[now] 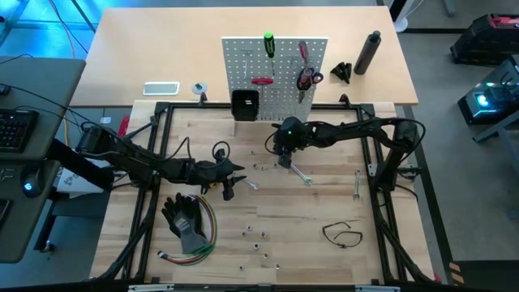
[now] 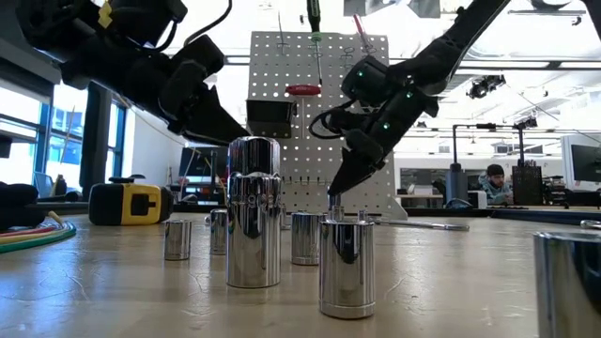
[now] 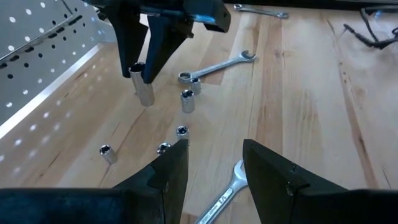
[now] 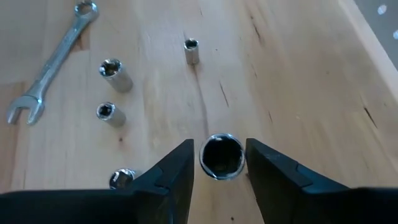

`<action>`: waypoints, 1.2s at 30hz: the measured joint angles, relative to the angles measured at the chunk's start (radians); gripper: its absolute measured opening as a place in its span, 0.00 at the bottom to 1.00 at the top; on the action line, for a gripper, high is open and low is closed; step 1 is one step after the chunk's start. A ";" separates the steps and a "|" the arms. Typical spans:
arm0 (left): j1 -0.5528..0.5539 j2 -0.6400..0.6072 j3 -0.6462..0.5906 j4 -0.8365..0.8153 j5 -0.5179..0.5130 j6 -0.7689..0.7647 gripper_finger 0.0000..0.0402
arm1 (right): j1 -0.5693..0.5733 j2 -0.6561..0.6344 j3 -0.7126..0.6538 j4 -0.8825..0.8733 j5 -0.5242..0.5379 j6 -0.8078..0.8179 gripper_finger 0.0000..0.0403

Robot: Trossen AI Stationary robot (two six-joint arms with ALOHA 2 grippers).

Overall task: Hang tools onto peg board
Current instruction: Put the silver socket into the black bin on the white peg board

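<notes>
From above, the peg board [image 1: 276, 77] stands upright at the far edge of the work table [image 1: 308, 243], with a black bin [image 1: 245, 103] on its front. A green screwdriver [image 1: 268, 45], a red tool [image 1: 262, 81] and red scissors [image 1: 306, 77] already hang on it. The right gripper [image 1: 285, 160] points down at the table just in front of the board, beside a wrench [image 1: 302, 173]. The left gripper [image 1: 228, 189] hovers low at table centre-left, near black gloves [image 1: 185, 219] and coloured wires [image 1: 199, 243]. Small sockets [image 1: 258, 243] lie scattered toward the near edge, and a thin black loop [image 1: 342, 234] lies to the right.

At table height, the right gripper [image 2: 336, 195] reaches down in front of the board [image 2: 319, 122] behind a row of shiny sockets [image 2: 254, 211]. A yellow tape measure [image 2: 127, 203] sits at the left.

The left wrist camera shows its own fingers [image 3: 168, 174] spread apart and empty over a wrench [image 3: 221, 199]; farther off, the right gripper [image 3: 142, 78] stands over an upright socket [image 3: 143, 93].

The right wrist camera shows its fingers [image 4: 177, 171] flanking an upright socket [image 4: 221, 155], one on each side, close to its wall; whether they touch it I cannot tell. Other sockets [image 4: 115, 74] and a wrench [image 4: 53, 59] lie beyond.
</notes>
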 joint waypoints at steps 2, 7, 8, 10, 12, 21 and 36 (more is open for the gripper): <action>0.000 0.000 0.000 0.002 0.000 0.004 0.37 | 0.000 0.000 0.000 0.015 -0.006 0.000 0.34; 0.000 0.000 0.000 0.003 0.000 0.005 0.37 | 0.000 -0.001 0.000 0.033 -0.032 0.009 0.34; 0.000 0.000 0.000 0.003 0.000 0.005 0.37 | 0.000 -0.001 0.000 0.031 -0.032 0.009 0.34; 0.000 0.000 0.000 0.001 0.000 0.005 0.37 | 0.000 -0.001 0.000 0.022 -0.032 0.009 0.32; 0.000 0.000 0.000 0.001 0.000 0.006 0.37 | 0.000 -0.001 0.000 0.009 -0.032 0.009 0.30; 0.000 0.000 0.000 0.000 0.000 0.006 0.37 | 0.000 -0.003 0.000 -0.007 -0.033 0.009 0.21; 0.000 -0.001 0.000 -0.003 0.001 0.012 0.37 | 0.064 -0.002 0.198 -0.138 -0.059 -0.029 0.21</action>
